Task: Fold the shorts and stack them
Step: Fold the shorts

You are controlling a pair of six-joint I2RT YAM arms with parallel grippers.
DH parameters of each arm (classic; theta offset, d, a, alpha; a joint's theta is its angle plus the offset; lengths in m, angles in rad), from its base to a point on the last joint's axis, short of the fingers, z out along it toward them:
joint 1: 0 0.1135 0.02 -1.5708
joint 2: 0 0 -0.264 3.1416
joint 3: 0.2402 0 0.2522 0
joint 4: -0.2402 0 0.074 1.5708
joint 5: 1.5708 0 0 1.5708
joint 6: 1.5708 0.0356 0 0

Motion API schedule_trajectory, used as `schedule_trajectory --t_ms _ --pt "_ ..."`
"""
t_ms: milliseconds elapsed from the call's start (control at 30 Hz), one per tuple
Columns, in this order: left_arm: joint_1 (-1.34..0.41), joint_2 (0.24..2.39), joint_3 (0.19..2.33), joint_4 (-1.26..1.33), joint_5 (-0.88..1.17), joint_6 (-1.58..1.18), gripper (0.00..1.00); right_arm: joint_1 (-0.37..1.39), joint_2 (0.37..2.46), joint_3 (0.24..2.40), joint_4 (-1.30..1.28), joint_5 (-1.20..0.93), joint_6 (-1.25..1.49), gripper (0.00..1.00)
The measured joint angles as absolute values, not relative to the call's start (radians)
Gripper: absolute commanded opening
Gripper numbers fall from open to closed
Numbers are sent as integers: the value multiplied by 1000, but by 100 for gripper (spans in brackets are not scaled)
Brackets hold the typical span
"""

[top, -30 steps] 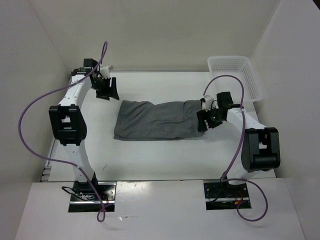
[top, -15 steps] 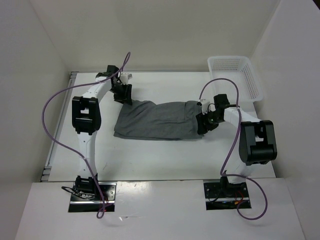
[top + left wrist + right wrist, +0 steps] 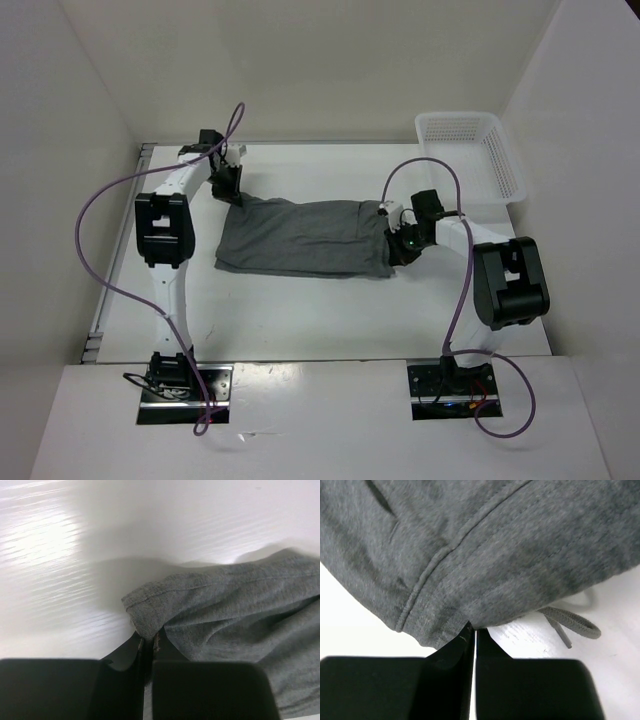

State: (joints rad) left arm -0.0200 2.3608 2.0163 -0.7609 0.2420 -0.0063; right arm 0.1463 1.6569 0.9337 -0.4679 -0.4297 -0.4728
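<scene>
The shorts lie flat on the white counter in the middle of the top view, stretched out as a long grey band from left to right. The left pincer sits at the band's upper left corner and the right pincer at its right end. Both are clamped on the cloth.

In the left wrist view the two black fingers meet at the lower middle of the frame, with a stitched hem corner of the shorts pinched between their tips. The rest of the cloth spreads wrinkled toward the right and lower right, and bare counter fills the top and left.

In the right wrist view the fingers are closed to a thin line at the lower middle, their tips nipping the lower edge of the grey cloth that fills the upper part of the frame. A seam runs diagonally across the cloth. A grey drawstring loop lies on the counter just right of the tips, coming out from under the edge.

A white mesh basket stands at the upper right of the top view, apart from the shorts
</scene>
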Motion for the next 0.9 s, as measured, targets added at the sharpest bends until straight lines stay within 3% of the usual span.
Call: schedule_trajectory --t_ms 233,300,333,367,433,600,900 --pt "21 2361 2016 -762 216 -9 5 158 1659 942 -442 -426 -522 0" --pt "20 2361 2016 -762 211 -8 9 159 1664 959 -443 -418 -529 19" --pt "20 2361 2016 -762 209 -8 11 159 1667 973 -448 -411 -531 52" --pt "21 2361 2016 -758 202 -7 12 159 1673 995 -458 -396 -531 66" --pt "25 2361 2016 -747 190 -5 15 157 1686 1047 -486 -389 -541 80" --pt "35 2361 2016 -733 180 -5 16 155 1685 1173 -561 -428 -533 86" --pt "36 2346 1985 -715 163 -4 20 90 1661 1171 -682 -607 -393 90"
